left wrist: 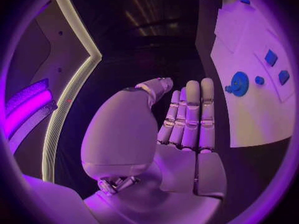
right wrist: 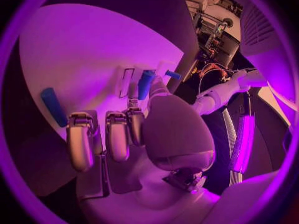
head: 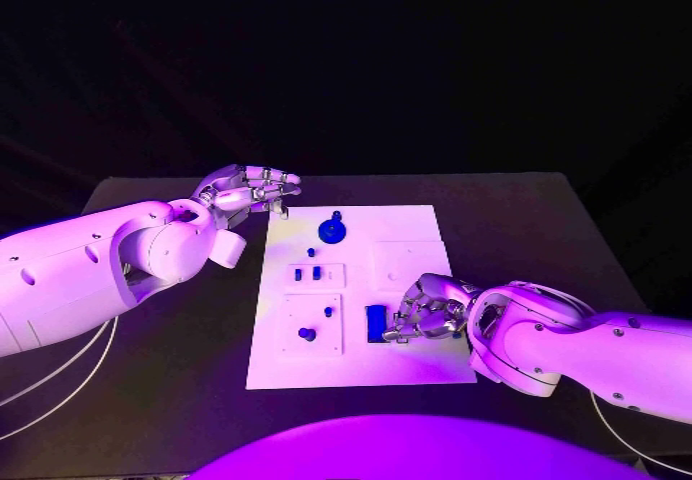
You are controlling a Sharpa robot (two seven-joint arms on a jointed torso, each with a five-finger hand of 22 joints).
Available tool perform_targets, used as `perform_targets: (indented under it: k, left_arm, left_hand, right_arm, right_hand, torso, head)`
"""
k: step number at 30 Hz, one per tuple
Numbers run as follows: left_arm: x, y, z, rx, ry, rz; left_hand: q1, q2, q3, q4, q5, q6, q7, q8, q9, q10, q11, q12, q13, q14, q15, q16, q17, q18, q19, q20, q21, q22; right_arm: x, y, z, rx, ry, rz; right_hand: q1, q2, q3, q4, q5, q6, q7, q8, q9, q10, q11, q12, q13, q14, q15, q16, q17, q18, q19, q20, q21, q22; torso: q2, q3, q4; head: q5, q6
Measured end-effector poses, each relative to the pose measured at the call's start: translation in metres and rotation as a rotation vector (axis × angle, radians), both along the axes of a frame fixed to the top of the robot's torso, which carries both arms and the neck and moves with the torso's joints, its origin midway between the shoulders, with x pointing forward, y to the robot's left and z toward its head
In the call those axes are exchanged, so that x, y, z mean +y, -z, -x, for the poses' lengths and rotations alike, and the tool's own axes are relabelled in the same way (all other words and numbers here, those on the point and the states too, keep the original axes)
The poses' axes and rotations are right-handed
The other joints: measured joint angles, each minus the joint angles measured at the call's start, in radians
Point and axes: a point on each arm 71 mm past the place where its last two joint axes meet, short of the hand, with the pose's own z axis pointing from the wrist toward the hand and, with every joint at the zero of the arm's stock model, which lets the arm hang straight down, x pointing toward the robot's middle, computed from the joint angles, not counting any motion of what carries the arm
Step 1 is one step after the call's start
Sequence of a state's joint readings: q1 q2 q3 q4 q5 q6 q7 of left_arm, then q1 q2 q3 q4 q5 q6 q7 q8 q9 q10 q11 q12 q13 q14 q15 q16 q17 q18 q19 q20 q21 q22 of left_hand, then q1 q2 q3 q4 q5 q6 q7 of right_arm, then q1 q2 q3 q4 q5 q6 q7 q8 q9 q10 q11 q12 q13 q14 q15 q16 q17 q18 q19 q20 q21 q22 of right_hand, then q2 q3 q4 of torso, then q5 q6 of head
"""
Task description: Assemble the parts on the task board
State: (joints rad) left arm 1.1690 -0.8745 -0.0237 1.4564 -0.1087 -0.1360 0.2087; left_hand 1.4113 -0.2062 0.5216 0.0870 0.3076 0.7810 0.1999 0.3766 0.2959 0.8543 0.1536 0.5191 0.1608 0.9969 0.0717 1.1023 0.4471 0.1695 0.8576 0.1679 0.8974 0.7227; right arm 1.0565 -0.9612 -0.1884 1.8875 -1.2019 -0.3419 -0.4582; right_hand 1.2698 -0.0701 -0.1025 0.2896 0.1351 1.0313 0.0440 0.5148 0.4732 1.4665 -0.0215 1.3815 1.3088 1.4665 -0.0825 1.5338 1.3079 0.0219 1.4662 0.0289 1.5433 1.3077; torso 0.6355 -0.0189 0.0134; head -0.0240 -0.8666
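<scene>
The white task board (head: pixel 353 215) lies in the middle of the black table. On it are a blue gear (head: pixel 333 231), two short blue pieces (head: pixel 307 272), a blue knob (head: pixel 306 334) and a dark blue bar (head: pixel 376 322). My right hand (head: pixel 426 308) hovers over the board's right side with its fingers curled down, the tips showing right beside the bar. In the right wrist view a blue piece (right wrist: pixel 146 83) stands at the thumb tip; I cannot tell whether it is pinched. My left hand (head: pixel 248 190) hovers off the board's far left corner, its fingers (left wrist: pixel 189 117) straight and holding nothing.
The gear (left wrist: pixel 239 83) and small blue pieces (left wrist: pixel 271 57) show on the board beside my left hand. Another blue bar (right wrist: pixel 53 107) lies flat on the board below the right hand's fingers (right wrist: pixel 81 139). Bare black table (head: pixel 173 330) surrounds the board.
</scene>
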Motion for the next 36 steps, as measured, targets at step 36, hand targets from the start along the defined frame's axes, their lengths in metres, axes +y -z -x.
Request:
perform_targets:
  k: [36]
  left_arm:
    - [-0.001,0.001,0.001,0.001,0.004,0.002]
  left_hand:
    - [0.000,0.000,0.000,0.000,0.000,0.000,0.000,0.005,0.000,-0.004,0.004,0.003,-0.001,0.000,0.000,0.000,-0.001,0.000,0.004,0.004,0.000,-0.001]
  right_arm:
    - [-0.086,-0.037,-0.016,-0.143,0.182,0.067]
  right_hand:
    - [0.052,-0.033,0.053,-0.002,0.006,-0.056,0.031,-0.062,-0.019,0.000,0.015,-0.020,0.000,-0.002,0.009,0.000,0.000,0.000,0.000,0.007,-0.009,0.000]
  torso:
    - [-0.001,-0.0002,-0.0018]
  head:
    - [-0.042,0.012]
